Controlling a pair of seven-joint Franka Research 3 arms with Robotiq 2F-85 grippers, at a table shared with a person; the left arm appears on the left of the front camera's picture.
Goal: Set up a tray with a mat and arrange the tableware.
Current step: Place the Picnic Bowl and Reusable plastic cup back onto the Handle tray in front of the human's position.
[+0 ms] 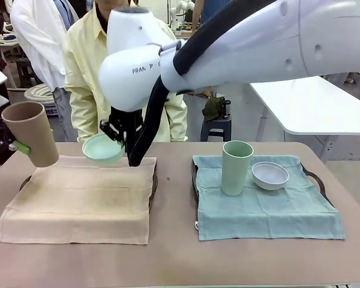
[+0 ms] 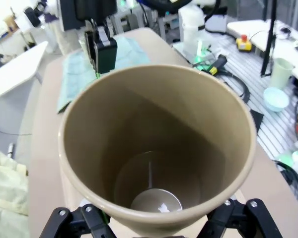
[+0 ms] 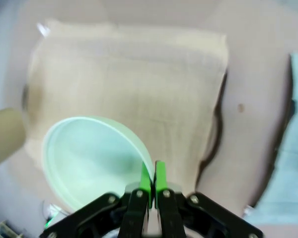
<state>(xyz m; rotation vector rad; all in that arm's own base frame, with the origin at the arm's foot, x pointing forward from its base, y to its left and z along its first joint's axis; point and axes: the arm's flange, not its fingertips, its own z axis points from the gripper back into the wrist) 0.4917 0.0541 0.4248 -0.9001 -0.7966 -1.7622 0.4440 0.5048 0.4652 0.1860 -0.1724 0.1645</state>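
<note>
Tan cup (image 2: 156, 148) gripped by left gripper (image 2: 154, 220) at frame bottom, mint green bowl (image 3: 92, 161) rim pinched by right gripper (image 3: 153, 181) lower centre, over beige mat (image 1: 78, 195) at lower left.

I see a tall tan matt plastic-looking cup (image 2: 156, 148), smooth inside, with a faint sheen at its bottom. The small mint green round bowl (image 3: 92, 158) looks smooth and slightly glossy. The beige woven cloth mat (image 1: 78, 201) and the sage green cloth mat (image 1: 270, 210) look soft and matt. The pinkish-brown tabletop (image 1: 174, 252) looks smooth and matt.
</note>
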